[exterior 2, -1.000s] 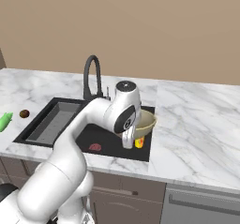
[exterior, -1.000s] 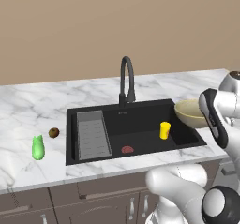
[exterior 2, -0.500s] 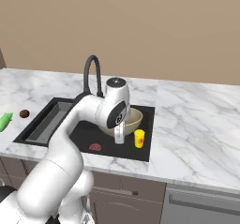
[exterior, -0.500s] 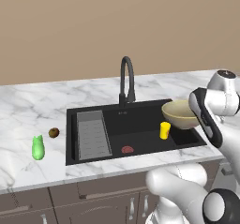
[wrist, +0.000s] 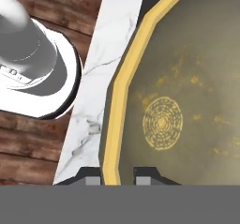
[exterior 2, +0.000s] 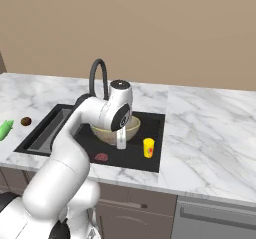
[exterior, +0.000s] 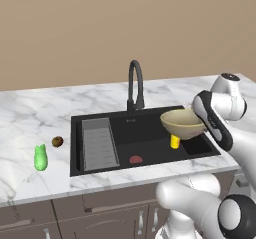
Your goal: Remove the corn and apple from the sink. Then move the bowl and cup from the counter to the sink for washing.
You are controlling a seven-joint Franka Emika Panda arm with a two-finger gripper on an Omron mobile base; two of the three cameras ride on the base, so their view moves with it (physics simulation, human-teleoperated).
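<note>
My gripper (wrist: 118, 176) is shut on the rim of the tan-yellow bowl (wrist: 187, 101), one finger on each side of the rim. The bowl (exterior: 182, 123) hangs above the right half of the black sink (exterior: 150, 133); in the right base view the bowl (exterior 2: 115, 131) sits under my hand with the gripper (exterior 2: 121, 135) at its near rim. The yellow cup (exterior: 175, 141) (exterior 2: 148, 147) stands in the sink just below and beside the bowl. On the white counter (exterior: 30, 118), left of the sink, lie the green corn (exterior: 40, 158) (exterior 2: 5, 129) and the small brownish apple (exterior: 57, 141) (exterior 2: 26, 121).
A flat reddish item (exterior: 136, 159) (exterior 2: 101, 157) lies on the sink floor near the front. The ribbed drain rack (exterior: 99, 143) fills the sink's left part. The black arched faucet (exterior: 135, 83) (exterior 2: 97, 78) rises behind the basin, close to the bowl.
My arm has carried the bowl leftward above the sink. Cup, corn and apple have stayed put.
</note>
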